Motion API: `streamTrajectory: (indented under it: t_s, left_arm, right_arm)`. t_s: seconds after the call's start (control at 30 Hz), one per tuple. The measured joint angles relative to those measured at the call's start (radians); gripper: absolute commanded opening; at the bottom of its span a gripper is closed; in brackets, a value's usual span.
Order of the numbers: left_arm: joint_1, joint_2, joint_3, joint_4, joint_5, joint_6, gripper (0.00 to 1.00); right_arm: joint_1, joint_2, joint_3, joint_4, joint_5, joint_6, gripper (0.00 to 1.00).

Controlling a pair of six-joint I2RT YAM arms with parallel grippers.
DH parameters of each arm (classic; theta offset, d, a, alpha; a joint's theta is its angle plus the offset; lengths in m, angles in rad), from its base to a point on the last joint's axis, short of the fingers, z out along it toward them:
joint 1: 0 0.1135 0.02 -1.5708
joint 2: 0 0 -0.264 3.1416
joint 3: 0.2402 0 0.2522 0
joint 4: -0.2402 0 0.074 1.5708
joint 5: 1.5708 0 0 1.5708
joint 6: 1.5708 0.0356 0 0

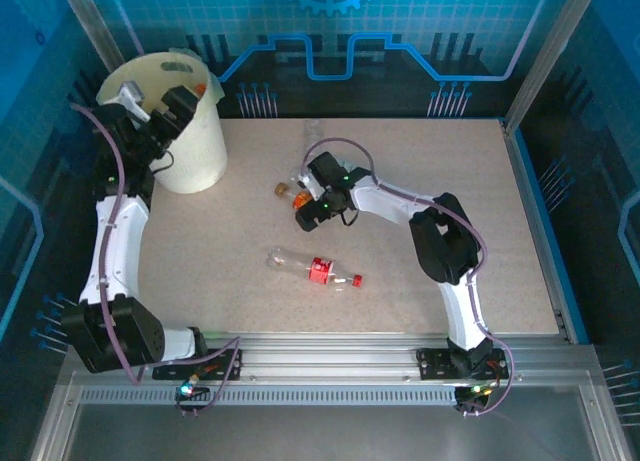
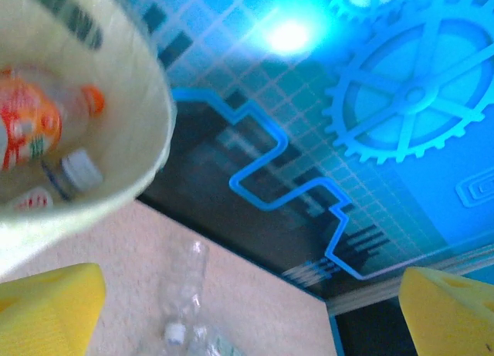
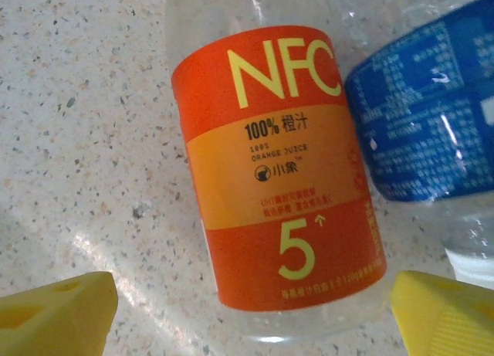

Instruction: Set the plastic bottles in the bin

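The bin (image 1: 200,151) is a cream-white bucket at the table's far left. My left gripper (image 1: 178,105) hangs open over its rim with nothing between its yellow fingertips (image 2: 46,310). Inside the bin (image 2: 150,151) lie an orange-labelled bottle (image 2: 27,128) and a white-capped one (image 2: 73,171). My right gripper (image 1: 308,209) is open and low at mid-table, its fingertips (image 3: 54,313) on either side of an orange-labelled juice bottle (image 3: 278,171) lying flat. A blue-labelled bottle (image 3: 424,124) lies against that one. A red-labelled bottle (image 1: 320,271) lies nearer the front. A clear bottle (image 1: 312,136) lies at the back.
The orange-labelled juice bottle's brown-capped neck (image 1: 283,190) lies just left of the right gripper. The clear bottle (image 2: 181,294) sits on the table below the left gripper's view, beside the bin. Blue panelled walls close in the back and sides.
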Motion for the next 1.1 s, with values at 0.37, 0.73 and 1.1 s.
streamTrajectory:
  t_s: [0.37, 0.73, 1.1]
  left_arm:
    - [-0.013, -0.267, -0.232, -0.166, 0.002, 0.032, 0.99]
    - [-0.057, -0.299, -0.347, -0.244, -0.026, 0.030, 0.99]
    - [-0.235, -0.153, -0.340, -0.219, -0.111, -0.010, 0.99]
  right_arm:
    - [0.000, 0.144, 0.154, -0.066, -0.006, 0.008, 0.84]
    - [0.005, 0.183, 0.195, -0.081, 0.022, 0.080, 0.61]
    - [0.010, -0.028, -0.076, 0.013, 0.022, 0.113, 0.54]
